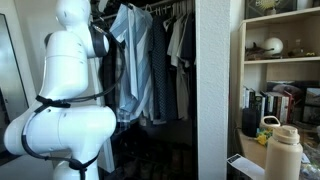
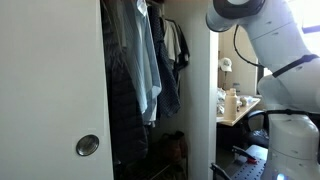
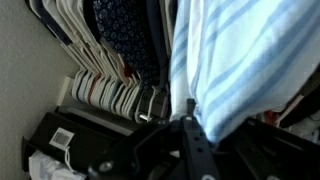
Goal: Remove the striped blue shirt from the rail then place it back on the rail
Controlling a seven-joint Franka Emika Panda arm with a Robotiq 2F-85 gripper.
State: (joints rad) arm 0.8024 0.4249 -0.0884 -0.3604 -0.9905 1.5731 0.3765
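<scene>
The striped blue shirt [image 3: 240, 60], light blue with white stripes, fills the right of the wrist view and bunches down to my gripper [image 3: 190, 112]. The fingers stand together on the fabric's edge, shut on the striped blue shirt. In both exterior views the shirt [image 1: 135, 60] [image 2: 150, 60] hangs at the front of the closet, under the rail [image 1: 165, 6]. My wrist [image 1: 100, 40] is right beside it. The fingers are at the top of the first exterior view and out of frame in the second. I cannot tell whether its hanger is on the rail.
Other dark and grey garments [image 1: 180, 40] hang further along the rail. A dark patterned garment [image 3: 125, 30] and a row of white hangers [image 3: 100, 95] are next to the shirt. The white closet door [image 2: 50, 90] and shelves [image 1: 280, 60] flank the closet.
</scene>
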